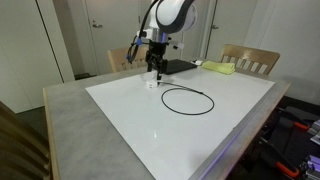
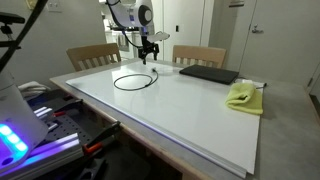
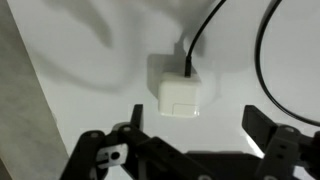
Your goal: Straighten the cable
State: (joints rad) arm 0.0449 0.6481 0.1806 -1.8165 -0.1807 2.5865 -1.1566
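1. The cable point(image 3: 200, 45) lies on the white worktop point(image 1: 120, 115). In both exterior views most of it is curled into one open loop near the middle. A short tail runs to the far edge and ends in the white plug point(image 3: 178, 95).
2. The gripper point(image 1: 152, 70) hovers just above the plug. In the wrist view the fingers point(image 3: 252, 122) are spread wide and hold nothing. The plug sits slightly left of centre in the gap between them.
3. Handling estimate:
   - The cord is thin, light and limp, so it will follow a pull but cannot be pushed.
   - It looks likely to slide easily on the smooth worktop.
4. Grip point: the plug is the best hold, being rigid, blocky and easy to pinch across its flat sides. The bare cord is thin and could slip out of the fingers.
5. A black pad point(image 2: 210, 73) and a yellow cloth point(image 2: 243, 96) lie well apart from the loop.
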